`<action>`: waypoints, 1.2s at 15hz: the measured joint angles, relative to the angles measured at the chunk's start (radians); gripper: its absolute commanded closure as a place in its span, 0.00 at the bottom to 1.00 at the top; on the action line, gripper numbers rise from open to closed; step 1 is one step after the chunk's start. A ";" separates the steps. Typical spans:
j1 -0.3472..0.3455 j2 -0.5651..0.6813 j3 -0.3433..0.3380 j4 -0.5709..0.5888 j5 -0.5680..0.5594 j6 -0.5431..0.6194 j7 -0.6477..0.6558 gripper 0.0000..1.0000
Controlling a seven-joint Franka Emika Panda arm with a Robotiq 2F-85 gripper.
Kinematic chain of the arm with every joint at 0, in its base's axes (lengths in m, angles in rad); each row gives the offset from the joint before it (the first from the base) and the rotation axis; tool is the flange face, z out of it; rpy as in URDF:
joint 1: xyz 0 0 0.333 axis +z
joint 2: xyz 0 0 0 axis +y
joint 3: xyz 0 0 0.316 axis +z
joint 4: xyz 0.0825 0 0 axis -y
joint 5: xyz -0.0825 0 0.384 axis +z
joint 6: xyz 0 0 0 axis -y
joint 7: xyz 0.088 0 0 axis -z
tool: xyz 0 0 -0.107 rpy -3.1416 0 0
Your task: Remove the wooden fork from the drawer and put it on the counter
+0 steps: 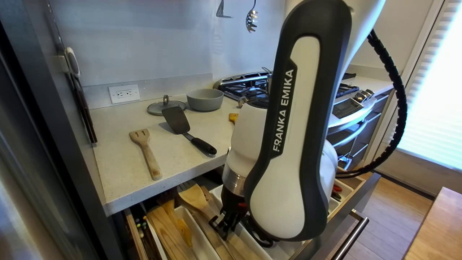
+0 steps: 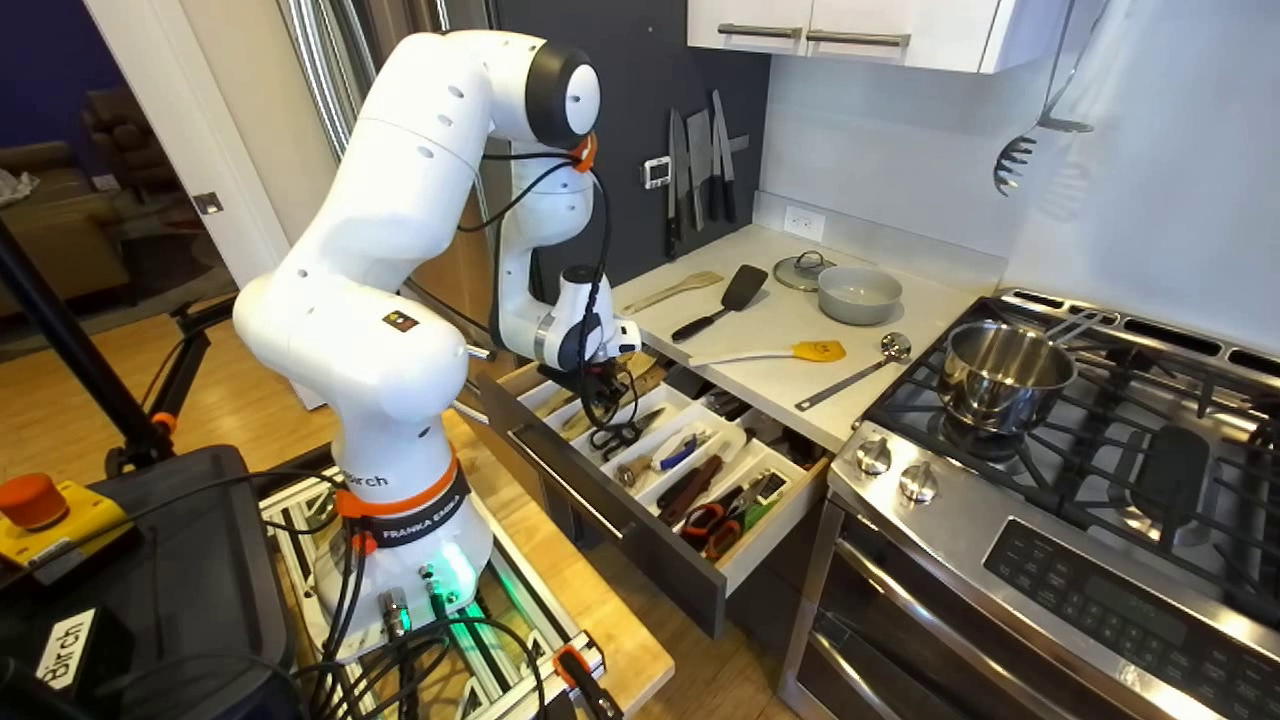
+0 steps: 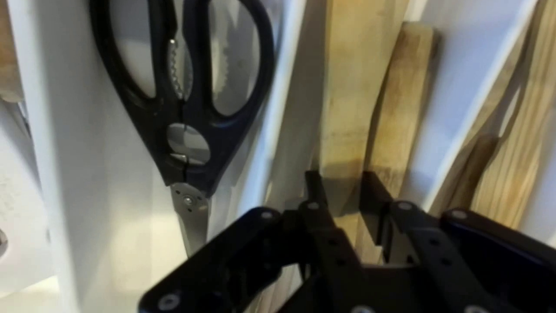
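The wooden fork [image 1: 195, 198] is in the drawer [image 2: 665, 562], in among other wooden pieces, tined end toward the counter [image 1: 117, 169]. The gripper [image 3: 342, 191] is down in there too: in the wrist view its fingers [image 3: 313, 187] sit a little apart, with a wooden handle [image 3: 347, 108] between them and a tip right by each edge. Can't tell if it's really squeezing or just straddling. In an exterior view the fork's neck runs right up to the gripper, which hides the rest, so can't swear it's the same handle.

Black-handled scissors [image 3: 195, 117] are in the compartment just beside it. Up top: a slotted wooden turner [image 1: 147, 150], a black spatula [image 1: 177, 121], a lid [image 1: 157, 109] next to a grey bowl [image 1: 205, 103], plus a yellow-headed utensil [image 2: 818, 351] and a long-handled metal one. Steel pot [image 2: 1000, 375] on the stove [image 2: 930, 530].
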 measured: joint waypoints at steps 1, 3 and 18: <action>-0.007 -0.006 -0.001 0.000 0.011 0.000 0.002 0.94; -0.036 -0.015 0.014 0.000 0.021 -0.002 0.010 0.94; -0.779 0.035 0.588 -0.002 0.049 -0.320 -0.034 0.94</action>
